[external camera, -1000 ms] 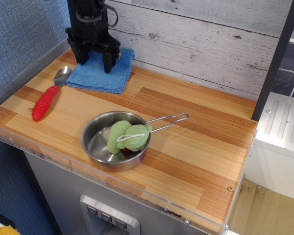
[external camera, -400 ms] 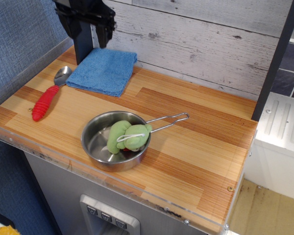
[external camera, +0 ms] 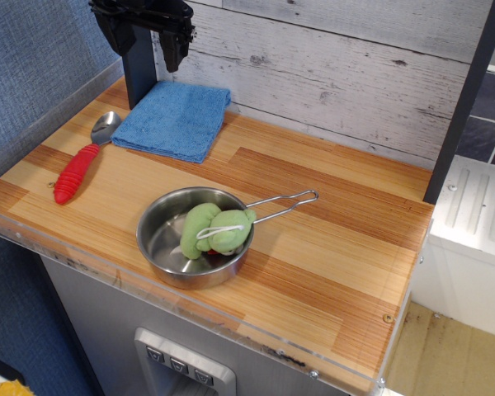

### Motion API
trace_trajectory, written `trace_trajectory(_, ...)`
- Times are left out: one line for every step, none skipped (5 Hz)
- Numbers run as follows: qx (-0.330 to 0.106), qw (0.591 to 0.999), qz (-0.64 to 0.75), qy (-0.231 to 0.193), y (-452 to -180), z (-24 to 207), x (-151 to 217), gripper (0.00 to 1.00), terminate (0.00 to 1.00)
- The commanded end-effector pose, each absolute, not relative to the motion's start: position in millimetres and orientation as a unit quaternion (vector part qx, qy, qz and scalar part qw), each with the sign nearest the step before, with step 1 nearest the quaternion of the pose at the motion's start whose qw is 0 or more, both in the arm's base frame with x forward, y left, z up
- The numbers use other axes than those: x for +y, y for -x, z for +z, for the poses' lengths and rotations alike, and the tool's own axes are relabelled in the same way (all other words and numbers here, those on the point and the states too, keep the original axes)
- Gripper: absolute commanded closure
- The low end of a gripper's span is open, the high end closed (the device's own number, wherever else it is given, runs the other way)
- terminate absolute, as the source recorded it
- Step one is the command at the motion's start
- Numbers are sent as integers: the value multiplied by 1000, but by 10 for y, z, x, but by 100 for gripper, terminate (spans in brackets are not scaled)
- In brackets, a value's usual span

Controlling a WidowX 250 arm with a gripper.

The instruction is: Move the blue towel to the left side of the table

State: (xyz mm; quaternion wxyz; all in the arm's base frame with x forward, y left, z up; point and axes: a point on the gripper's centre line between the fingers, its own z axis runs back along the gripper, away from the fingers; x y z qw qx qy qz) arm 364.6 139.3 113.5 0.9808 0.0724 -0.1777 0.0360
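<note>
The blue towel [external camera: 175, 120] lies flat and folded at the far left corner of the bench [external camera: 330, 247], its back edge close to the whitewashed plank wall [external camera: 338, 74] and its left edge just beside the bowl of a spoon with a red handle [external camera: 81, 165], which rests diagonally along the bench's left side. Above the towel, near the top edge of the view, hangs the black tool [external camera: 144, 37], lifted clear of the cloth; its two fingers point downward with an empty gap between them, spread apart and gripping nothing. A dark upright post [external camera: 139, 78] stands behind it, reaching down to the bench at the towel's back left corner. Nearer the front, roughly at the middle of the bench, sits a steel pan [external camera: 161, 247] with a thin wire handle pointing to the right, and inside the pan lies a green plush toy [external camera: 216, 231] with a white loop across it. The pan is well apart from the towel, with bare planks between them.
</note>
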Motion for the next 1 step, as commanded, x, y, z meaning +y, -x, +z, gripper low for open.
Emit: trace_trajectory(-205, 975, 32, -81, -3602, 1348, 1376, 0, 100)
